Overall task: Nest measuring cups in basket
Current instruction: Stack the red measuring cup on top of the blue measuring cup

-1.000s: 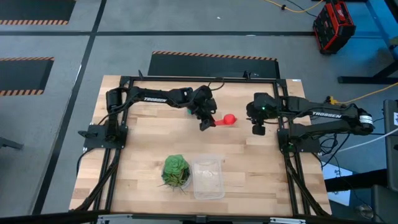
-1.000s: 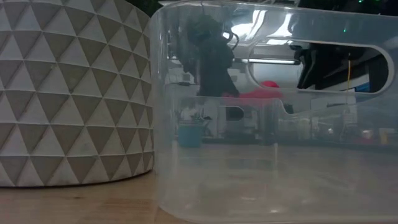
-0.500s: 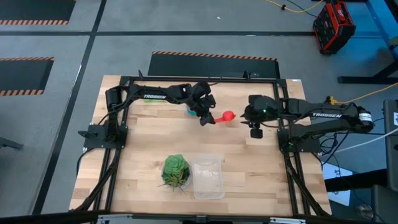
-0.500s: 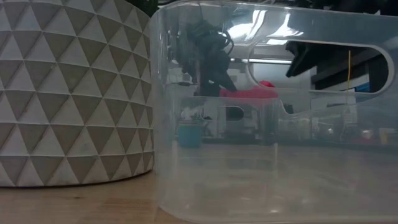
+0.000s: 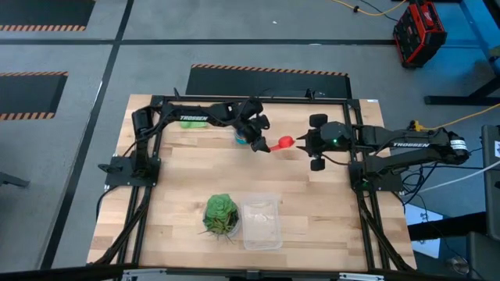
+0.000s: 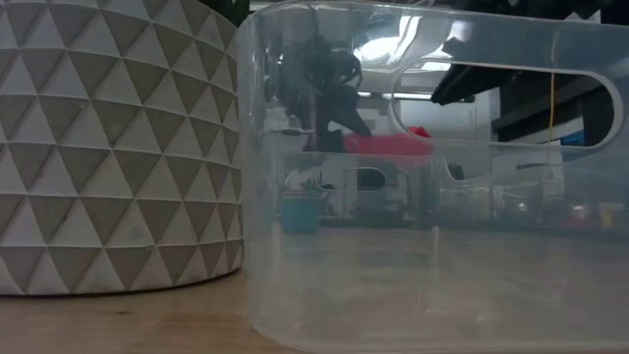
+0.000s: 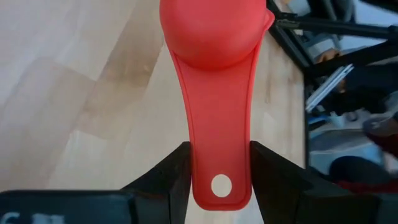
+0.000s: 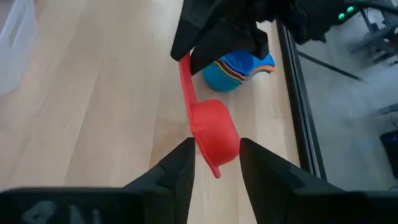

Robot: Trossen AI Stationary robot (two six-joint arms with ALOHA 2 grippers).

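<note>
Left gripper (image 7: 219, 163) is clamping the red plastic measuring cup (image 5: 286, 143) by its handle at upper centre of frame, bowl just short of the tips of the parted, empty right gripper (image 8: 216, 163) fingers; right should close squarely before left lets go.

Two dark, near-black arms are seen from above, each built of slim tubular links joined by bulkier rounded joints. White "TROSSEN" lettering is printed along a link of the left arm (image 5: 191, 119) and of the right arm (image 5: 410, 145). A small green light is lit on the right arm's wrist housing. Black cables are looped at the wrists. Each hand is fitted with two flat, dark, tapered fingers (image 7: 163, 180).
</note>
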